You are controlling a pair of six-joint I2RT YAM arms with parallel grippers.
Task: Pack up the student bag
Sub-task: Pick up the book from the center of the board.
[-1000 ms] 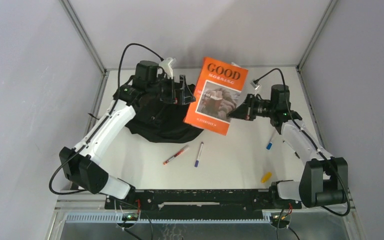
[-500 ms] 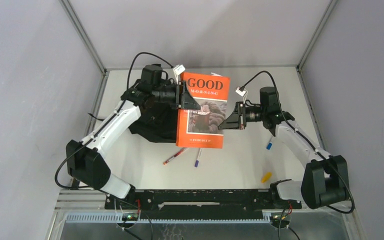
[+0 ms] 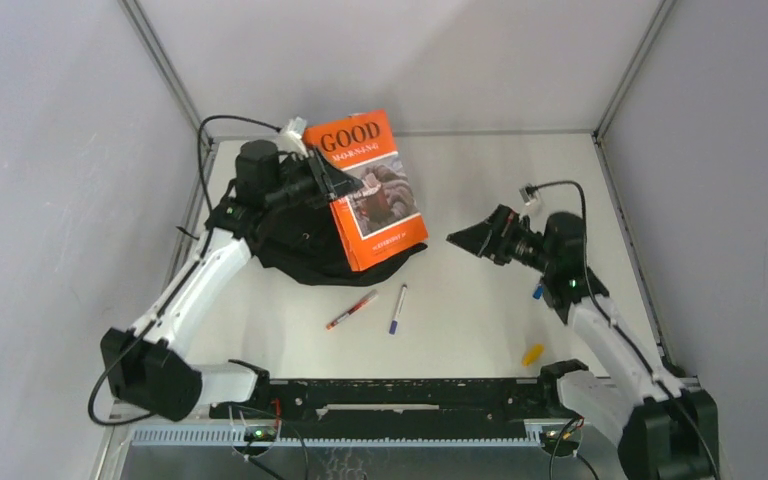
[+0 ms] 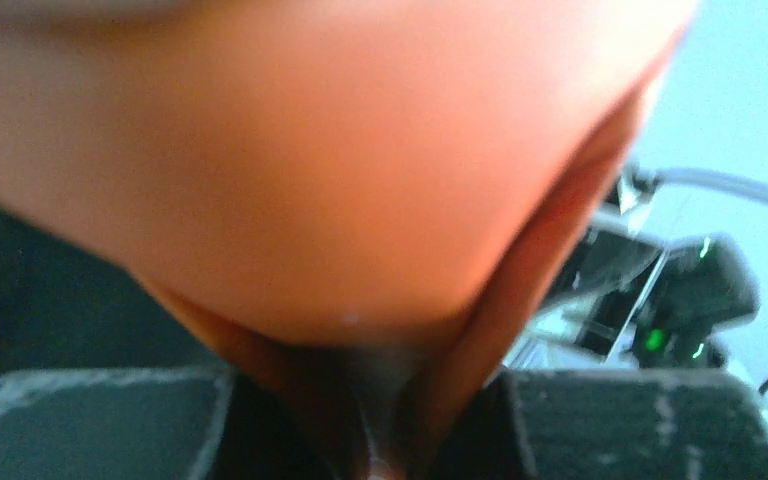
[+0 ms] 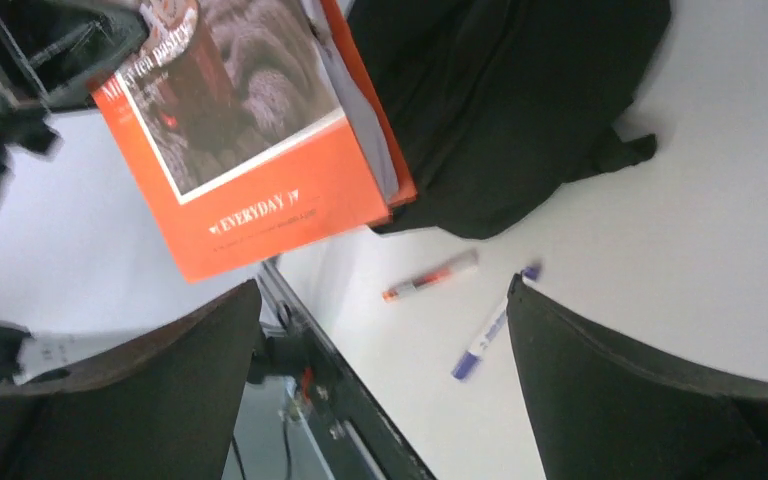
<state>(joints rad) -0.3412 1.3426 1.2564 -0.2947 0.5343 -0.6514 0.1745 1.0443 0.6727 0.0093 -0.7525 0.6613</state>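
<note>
- Student bag (image 3: 300, 250) lies slumped on the bench (image 3: 480, 330) at its far left, below the left arm. It is soft black fabric, crumpled into a low, shapeless mound. I cannot tell whether its mouth is unzipped.
- Packing looks barely begun. Nothing can be seen inside the bag, and the one item in hand is in the air above it, not in it.
- That item is the orange book (image 3: 372, 190), a flat rectangular paperback. It has a glossy orange cover, a dark title and a photo panel. It hangs tilted, with its lower edge over the bag. In the right wrist view the page block gapes a little along one edge.
- The left gripper (image 3: 332, 182) is clamped on the book's upper left edge and carries it alone. In the left wrist view the orange cover is pinched between the dark pads, though the picture is blurred.
- The right gripper (image 3: 470, 238) has its jaws wide apart with nothing between them. It hovers over bare bench, well apart from the book.
- Lowering the book into the bag is left to do, and then, by my judgement, the loose items.
- A red pen (image 3: 352, 310) and a blue pen (image 3: 397, 308) lie near each other in front of the bag. Both are slim, hard plastic cylinders that would likely roll.
- A small blue piece (image 3: 538, 291) and a small yellow piece (image 3: 532, 354) lie on the right side, too small to identify.
- The bench surface is smooth, matt and white.
</note>
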